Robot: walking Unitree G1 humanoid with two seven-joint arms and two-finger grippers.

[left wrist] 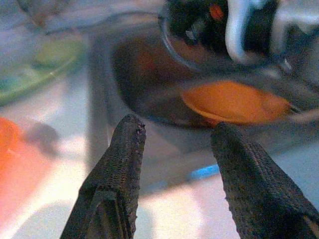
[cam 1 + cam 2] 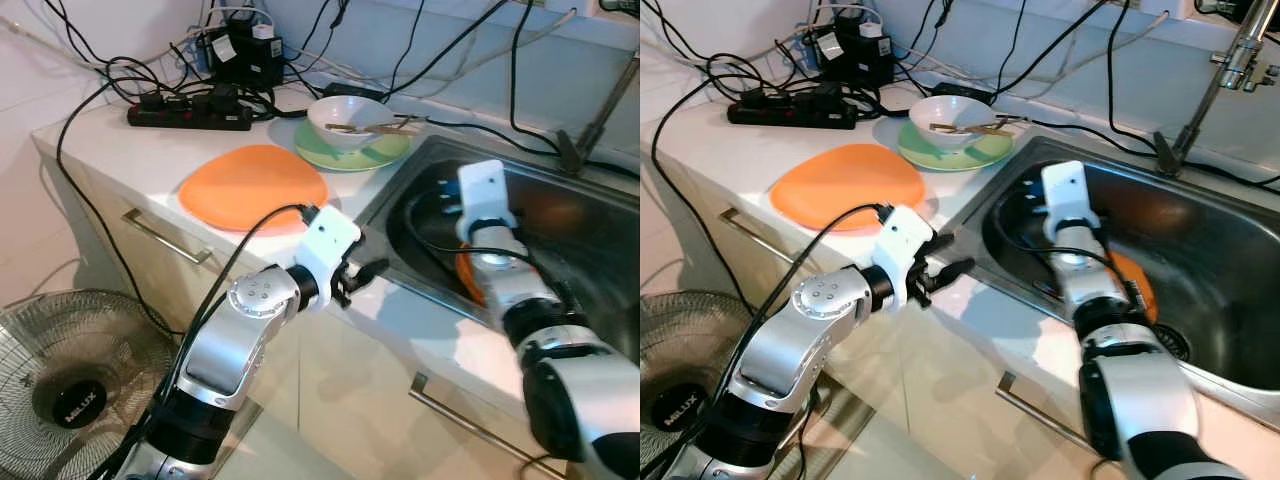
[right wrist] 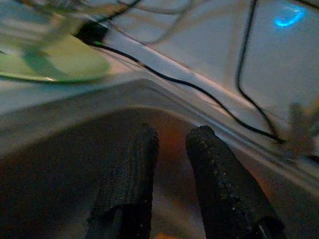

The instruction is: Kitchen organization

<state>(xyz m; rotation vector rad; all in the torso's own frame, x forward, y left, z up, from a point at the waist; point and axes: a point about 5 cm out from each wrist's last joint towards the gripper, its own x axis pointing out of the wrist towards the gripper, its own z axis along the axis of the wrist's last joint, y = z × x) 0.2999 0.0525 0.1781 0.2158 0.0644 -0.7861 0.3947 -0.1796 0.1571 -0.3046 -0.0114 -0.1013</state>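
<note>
**Moving the left claw toward the orange plate**

The right claw [image 3: 172,144] hangs over the steel sink [image 2: 1240,300] at about rim height, its fingers a narrow gap apart and pinching nothing. An orange dish [image 2: 1137,283] lies on the sink floor just behind that arm, partly hidden by it. The left claw [image 1: 177,144] hovers spread over the front edge of the white surface [image 2: 120,150], pointed toward the sink, holding nothing.

The likely step is the left claw going to the orange plate on the white surface. To do it well, the left claw should turn toward the plate rim (it now points away from it, at the sink). A bowl [image 2: 345,120] on a green plate [image 2: 385,152] waits nearby.
</note>
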